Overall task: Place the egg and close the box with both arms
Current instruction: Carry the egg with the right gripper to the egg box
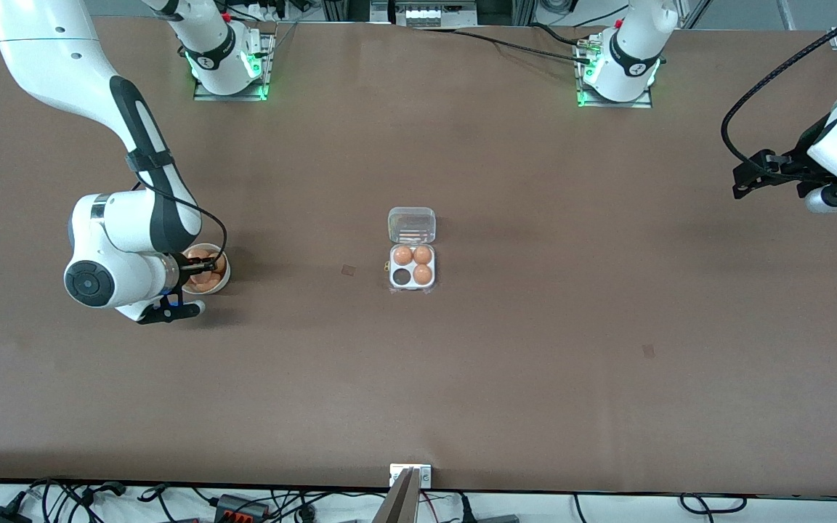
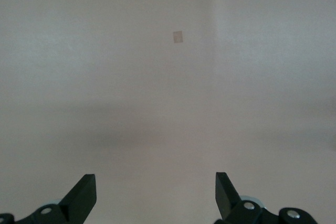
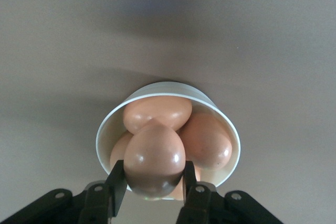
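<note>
The egg (image 3: 154, 157), smooth, glossy and orange-brown, sits between the right gripper's (image 3: 153, 182) black fingers, which are clenched on its sides atop the pile in the round white bowl (image 3: 107, 124) at the right arm's end of the table (image 1: 535, 378). The box (image 1: 412, 267), a white tray with its clear lid swung back, holds three eggs and one bare cell. The left gripper (image 2: 156, 195) waits, released, over matte brown tabletop.

white jointed arms (image 1: 128, 240), black joint sections, black cables, black tools.
</note>
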You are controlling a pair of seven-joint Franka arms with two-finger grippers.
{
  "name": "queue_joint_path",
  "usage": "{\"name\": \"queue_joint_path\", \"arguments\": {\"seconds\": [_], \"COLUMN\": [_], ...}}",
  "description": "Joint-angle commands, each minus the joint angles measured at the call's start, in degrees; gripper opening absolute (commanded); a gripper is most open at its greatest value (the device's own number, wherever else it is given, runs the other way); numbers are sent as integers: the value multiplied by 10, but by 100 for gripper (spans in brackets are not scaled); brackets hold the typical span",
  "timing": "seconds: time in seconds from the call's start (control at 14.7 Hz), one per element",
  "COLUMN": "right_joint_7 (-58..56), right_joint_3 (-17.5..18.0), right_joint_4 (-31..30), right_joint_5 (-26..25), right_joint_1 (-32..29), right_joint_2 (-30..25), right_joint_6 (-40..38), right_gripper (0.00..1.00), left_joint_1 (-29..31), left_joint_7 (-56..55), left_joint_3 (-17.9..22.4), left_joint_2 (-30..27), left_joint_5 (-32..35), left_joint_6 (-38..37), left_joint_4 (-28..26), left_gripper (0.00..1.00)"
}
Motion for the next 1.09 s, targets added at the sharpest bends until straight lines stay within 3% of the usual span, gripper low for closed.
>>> {"name": "queue_joint_path", "arguments": {"seconds": [0.0,0.2,0.34,0.68,1.02], "right_joint_7": [-10,-15,-36,-75,-85], "right_joint_3": [1,20,29,39,39], "right_joint_4": [24,73,88,82,87], "right_joint_5": [1,28,100,206,206], "right_joint_1": [0,0,6,65,130], "right_joint_2": [-9,-37,-40,-34,-15], "right_joint_6": [-22,-64,-32,36,118], "right_gripper": [0,0,0,0,0], "left_joint_1": [-1,-1,-1,-1,-1], "left_joint_7": [3,2,3,3,3], "left_joint_3": [1,0,-2,-2,-2], "left_joint_2": [6,6,7,7,7], "left_joint_5": [-1,-1,0,0,0], "left_joint_6": [-15,-15,-15,-15,-15], "left_joint_4": [17,18,22,22,22], "left_gripper": [100,100,100,100,100]}}
